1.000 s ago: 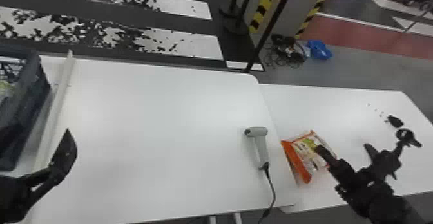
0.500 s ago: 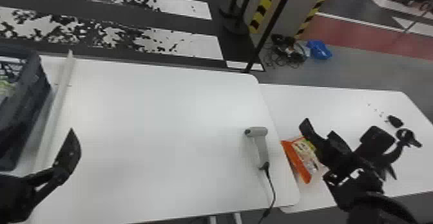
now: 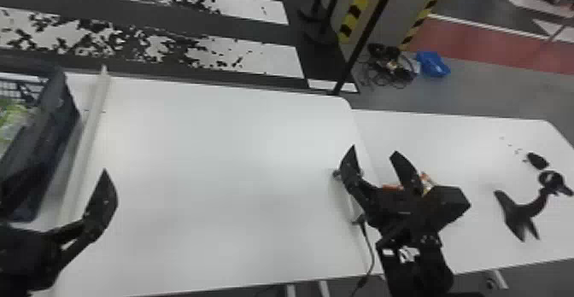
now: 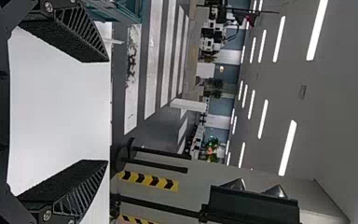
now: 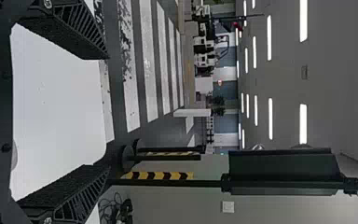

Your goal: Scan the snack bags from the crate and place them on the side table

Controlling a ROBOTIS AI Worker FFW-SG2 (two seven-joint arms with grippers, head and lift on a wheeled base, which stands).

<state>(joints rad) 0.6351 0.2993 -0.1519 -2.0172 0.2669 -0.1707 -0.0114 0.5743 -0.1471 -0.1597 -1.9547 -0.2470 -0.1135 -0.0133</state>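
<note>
Head view: the right gripper (image 3: 374,149) hung near the seam of the two tables, its fingers apart with nothing clamped between them, one fingertip close above the scanner (image 3: 336,174). Partly hidden behind it, an orange snack bag (image 3: 426,181) lay on the side table (image 3: 465,151), near the edge of the main table (image 3: 222,168). Across the white top, the left gripper (image 4: 107,111) also stood with its fingers spread and empty, near the dark crate (image 3: 57,125), where green packaging (image 3: 13,119) showed inside. One bag appeared to have reached its destination, though whether it had been scanned could not be told; what lay in the crate seemed to be left for scanning and placing, in a number that could not be counted. A second earlier, the right gripper had been beside the bag, well clear of the scanner; it had since swung across toward the main table, covering much of a bag that had been in fuller sight. The scanner and the crate held their places, and the left gripper had shifted little, if at all.
</note>
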